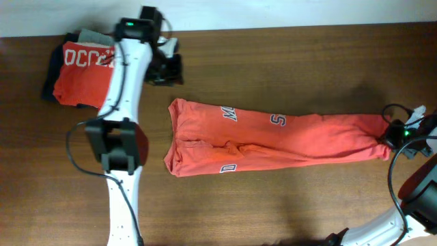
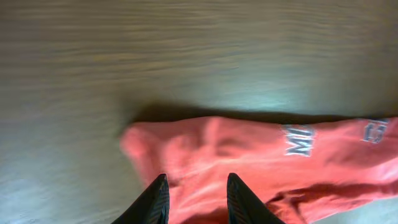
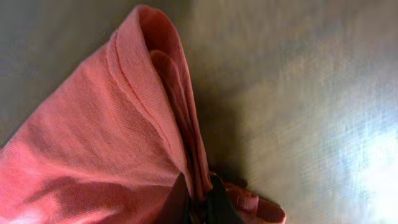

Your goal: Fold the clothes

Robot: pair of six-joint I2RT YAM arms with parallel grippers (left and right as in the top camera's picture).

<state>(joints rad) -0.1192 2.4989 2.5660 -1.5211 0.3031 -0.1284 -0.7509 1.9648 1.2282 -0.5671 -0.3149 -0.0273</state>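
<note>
Lying as a long folded strip across the desk (image 1: pixel 307 61), the coral T-shirt (image 1: pixel 273 137) has its right end half hidden overhead under the right jaws, which the right wrist view shows clenched on the folded cloth edges. Overhead the left arm (image 1: pixel 126 102) covers part of a stack of other garments (image 1: pixel 78 72) near the desk's left edge, and its jaws are a dark blur. The left wrist view shows the left jaws released, parted above the strip's left end, with the white lettering (image 2: pixel 298 140) blurred.
</note>
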